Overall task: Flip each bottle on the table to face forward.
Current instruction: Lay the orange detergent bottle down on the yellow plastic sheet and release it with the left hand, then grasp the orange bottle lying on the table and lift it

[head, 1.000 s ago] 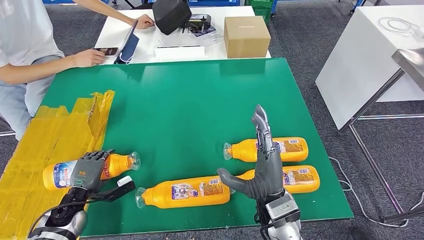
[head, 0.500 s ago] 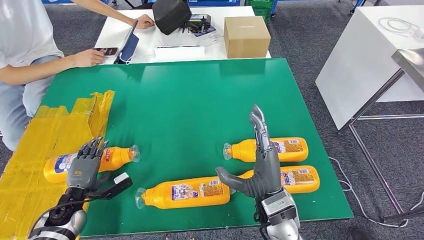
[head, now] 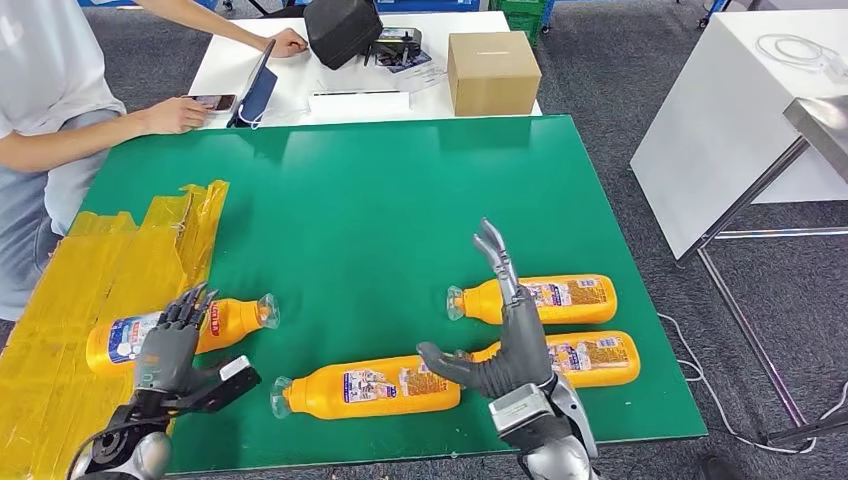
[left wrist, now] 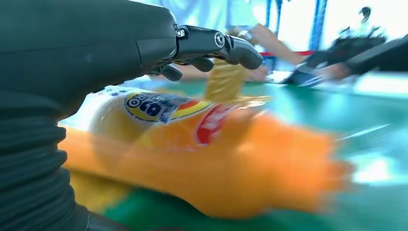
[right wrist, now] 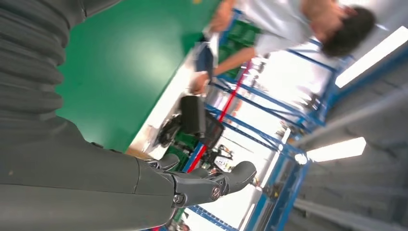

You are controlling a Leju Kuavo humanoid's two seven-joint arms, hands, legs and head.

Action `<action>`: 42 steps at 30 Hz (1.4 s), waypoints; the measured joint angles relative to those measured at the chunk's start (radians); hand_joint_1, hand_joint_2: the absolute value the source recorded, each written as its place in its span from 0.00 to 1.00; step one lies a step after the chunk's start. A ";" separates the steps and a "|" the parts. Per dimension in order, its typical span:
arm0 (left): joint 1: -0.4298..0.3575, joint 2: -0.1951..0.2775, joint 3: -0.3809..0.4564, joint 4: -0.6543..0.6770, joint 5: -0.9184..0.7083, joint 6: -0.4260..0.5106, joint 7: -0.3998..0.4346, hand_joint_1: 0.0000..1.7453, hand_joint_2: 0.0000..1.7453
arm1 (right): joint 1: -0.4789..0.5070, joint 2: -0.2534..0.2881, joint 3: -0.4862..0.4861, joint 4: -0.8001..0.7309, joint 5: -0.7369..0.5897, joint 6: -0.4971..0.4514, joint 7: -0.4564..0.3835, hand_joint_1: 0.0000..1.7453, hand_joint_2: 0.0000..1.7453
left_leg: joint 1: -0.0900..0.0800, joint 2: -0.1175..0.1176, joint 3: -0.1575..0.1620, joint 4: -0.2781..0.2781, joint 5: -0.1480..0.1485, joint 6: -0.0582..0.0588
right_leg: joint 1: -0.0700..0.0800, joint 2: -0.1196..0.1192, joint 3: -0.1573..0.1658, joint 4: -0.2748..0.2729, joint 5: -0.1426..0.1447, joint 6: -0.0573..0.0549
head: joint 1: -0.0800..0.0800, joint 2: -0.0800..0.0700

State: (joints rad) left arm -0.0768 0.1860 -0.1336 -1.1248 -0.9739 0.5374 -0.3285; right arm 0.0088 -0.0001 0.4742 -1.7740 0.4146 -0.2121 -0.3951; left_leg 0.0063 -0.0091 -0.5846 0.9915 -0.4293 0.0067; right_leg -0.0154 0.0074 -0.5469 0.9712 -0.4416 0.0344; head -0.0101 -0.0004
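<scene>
Several orange bottles lie on their sides on the green table (head: 380,200). One bottle (head: 225,320) lies at the front left, half on yellow tape, its cap pointing right. My left hand (head: 168,345) hovers open at its near side, fingers spread over its middle. The left wrist view has this bottle (left wrist: 216,159) blurred under my fingers (left wrist: 231,48). A second bottle (head: 370,385) lies front centre. Two more bottles (head: 565,297) (head: 600,357) lie at the right. My right hand (head: 510,340) is raised open in front of them, fingers straight, holding nothing.
Yellow tape (head: 110,250) covers the table's left side. A person (head: 50,100) sits at the far left with arms on a white table (head: 300,80) that carries a cardboard box (head: 493,72) and a black bag (head: 342,30). Another white table (head: 740,120) stands at the right.
My left hand has barely moved and is still over the left bottle. My right hand has leaned to the left and sunk slightly. The left bottle has shifted slightly; the other bottles have stayed put.
</scene>
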 joint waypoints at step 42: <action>0.154 -0.251 0.025 -0.604 0.700 -0.149 -0.368 0.00 1.00 | -0.276 -0.113 0.391 0.508 0.505 0.173 0.318 0.00 1.00 | 0.000 -0.001 -0.003 0.000 0.000 0.000 | 0.000 0.000 -0.003 0.000 0.000 0.000 | 0.000 0.000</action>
State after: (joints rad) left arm 0.0770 -0.0650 -0.1082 -1.7285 -0.2738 0.3882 -0.6961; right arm -0.2671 -0.1129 0.8647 -1.2660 0.9199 -0.0393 -0.0774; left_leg 0.0059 -0.0098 -0.5879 0.9918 -0.4292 0.0069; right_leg -0.0155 0.0072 -0.5496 0.9708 -0.4414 0.0346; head -0.0100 -0.0004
